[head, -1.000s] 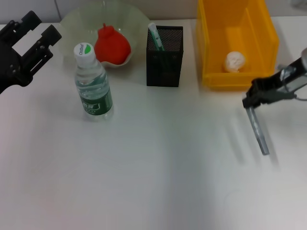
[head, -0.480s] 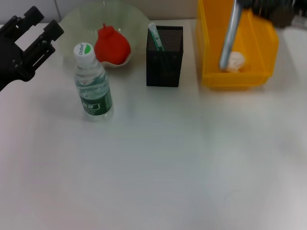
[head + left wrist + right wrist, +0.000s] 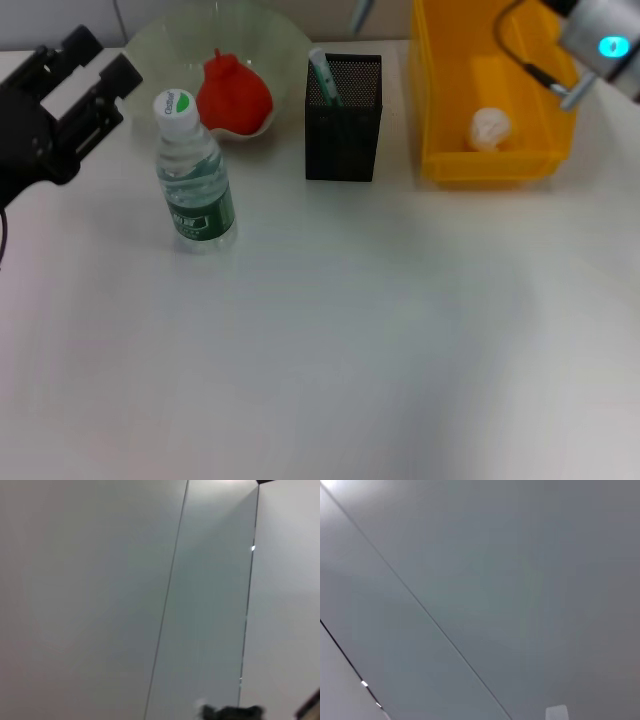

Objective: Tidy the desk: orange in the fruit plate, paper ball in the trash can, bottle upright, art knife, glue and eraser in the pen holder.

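Head view shows the left claw point(image 3: 85, 75) open, just beside the upright bottle point(image 3: 193, 172). I cannot tell the right claw's state.

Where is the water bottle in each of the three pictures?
Head view: the water bottle stands upright at left centre, before the fruit plate, left of the pen holder.
Left wrist view: not in it; only wall panels.
Right wrist view: not in it; only wall panels.
Shared landmark: none in all three; both wrist views show panel seams.

Right pincer point(image 3: 600, 45) cut off by top edge
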### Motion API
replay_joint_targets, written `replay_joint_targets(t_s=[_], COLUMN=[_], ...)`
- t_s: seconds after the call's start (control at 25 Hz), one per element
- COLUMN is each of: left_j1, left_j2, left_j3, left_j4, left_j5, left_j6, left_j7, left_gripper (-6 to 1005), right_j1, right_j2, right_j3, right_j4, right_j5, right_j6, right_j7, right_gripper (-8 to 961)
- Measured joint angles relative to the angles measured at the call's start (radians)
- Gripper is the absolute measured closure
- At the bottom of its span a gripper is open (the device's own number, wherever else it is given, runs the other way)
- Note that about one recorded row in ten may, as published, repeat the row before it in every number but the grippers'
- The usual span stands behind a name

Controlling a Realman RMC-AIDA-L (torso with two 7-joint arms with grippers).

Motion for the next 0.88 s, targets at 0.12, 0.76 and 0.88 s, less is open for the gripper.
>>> replay_joint_targets(t_s=[0.12, 0.76, 0.88], left_j1=[0.003, -0.002, -0.007], left_j2=[0.0, -0.001, -0.001], left_j3=[0.001, -0.01, -0.01], left_j4=[-0.027, -0.082, -0.083], left_j5=[0.0, 0.001, 0.001], left_j6=[0.025, 0.036, 0.035], left_j7=[0.0, 0.0, 0.0], left_gripper=[395, 394, 394], right_j1=[0.043, 0.044, 0.044], right_j2=[0.003, -0.001, -0.001], right_j3=[-0.05, -0.214, -0.244], right_j4=[0.019, -0.011, -0.011], right_j5=[0.001, 0.002, 0.002], right_j6=[0.084, 0.28, 0.303], right_j7=[-0.053, -0.139, -0.142], right_gripper=[819, 821, 820])
